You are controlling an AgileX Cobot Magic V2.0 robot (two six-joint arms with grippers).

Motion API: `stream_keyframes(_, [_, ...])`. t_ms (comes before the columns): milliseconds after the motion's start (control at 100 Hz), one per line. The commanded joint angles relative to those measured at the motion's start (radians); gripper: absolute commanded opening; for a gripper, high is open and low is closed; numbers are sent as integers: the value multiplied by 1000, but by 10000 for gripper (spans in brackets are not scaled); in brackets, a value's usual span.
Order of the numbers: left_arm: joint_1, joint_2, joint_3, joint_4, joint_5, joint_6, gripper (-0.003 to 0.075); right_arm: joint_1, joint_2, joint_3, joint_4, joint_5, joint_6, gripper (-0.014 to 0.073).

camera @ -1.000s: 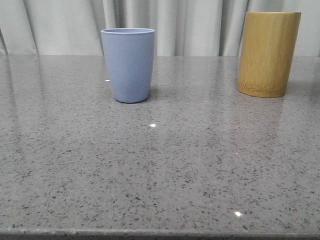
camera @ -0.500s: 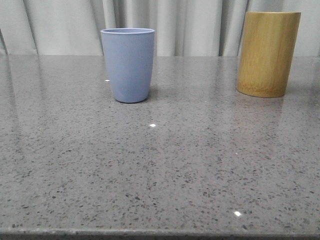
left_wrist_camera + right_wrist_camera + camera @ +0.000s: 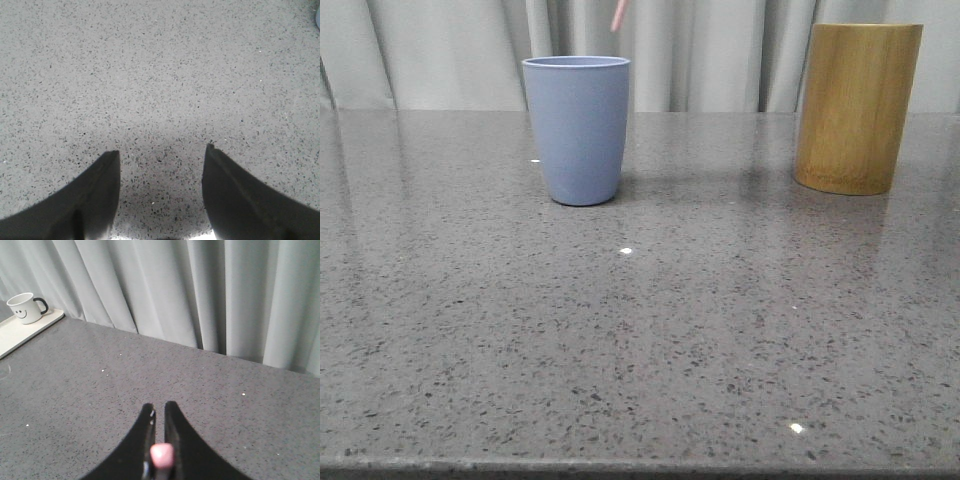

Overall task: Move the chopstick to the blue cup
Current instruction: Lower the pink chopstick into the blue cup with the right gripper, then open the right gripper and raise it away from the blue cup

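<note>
A periwinkle-blue cup (image 3: pixel 577 130) stands upright on a speckled grey stone surface (image 3: pixel 640 340), with a pale grey curtain (image 3: pixel 700 50) hanging behind it. Just above the cup's rim, toward its right side, the lower tip of a pale pink chopstick (image 3: pixel 619 14) enters from the upper edge of the front view, slightly tilted and not touching the cup. Well apart from the cup, to its right, a taller yellow-brown bamboo cylinder (image 3: pixel 856 106) stands upright on the same surface, near the curtain.

In the right wrist view, the right tool (image 3: pixel 159 412) has its two dark fingers (image 3: pixel 135 450) pressed close together, pinching the chopstick (image 3: pixel 161 456), whose rounded pink end shows between them. Beyond the fingers lies the grey surface (image 3: pixel 100 385) and the folds of the curtain (image 3: pixel 165 290); off to one side, a white mug with a smiling face and a dark handle (image 3: pixel 26 307) sits on a pale tray (image 3: pixel 20 332) by the curtain.

In the left wrist view, the left tool (image 3: pixel 161 157) is spread wide, its dark fingers (image 3: pixel 95 200) well apart with nothing between them but the speckled surface (image 3: pixel 160 75) below. A sliver of the blue cup (image 3: pixel 318 19) shows at that picture's edge.
</note>
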Motion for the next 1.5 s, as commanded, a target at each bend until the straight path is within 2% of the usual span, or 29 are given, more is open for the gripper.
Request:
stream_keyframes(0, [2, -8, -24, -14, -60, -8, 368, 17, -13, -40, 18, -97, -11, -66])
stream_keyframes(600, [2, -8, -24, -14, -58, -8, 368, 34, 163, -40, 23, -96, -11, -67])
stream_keyframes(980, [2, -8, -24, -14, -58, -8, 368, 34, 175, -40, 33, -94, -11, -58])
stream_keyframes(1100, [2, -8, -24, -14, -58, -8, 368, 34, 175, -40, 33, -92, -11, 14])
stream_keyframes(1340, [2, -8, -24, -14, -58, -8, 368, 34, 175, -40, 33, -92, -11, 251])
stream_keyframes(1490, [2, -8, -24, -14, -58, -8, 368, 34, 175, -40, 33, -98, -11, 331])
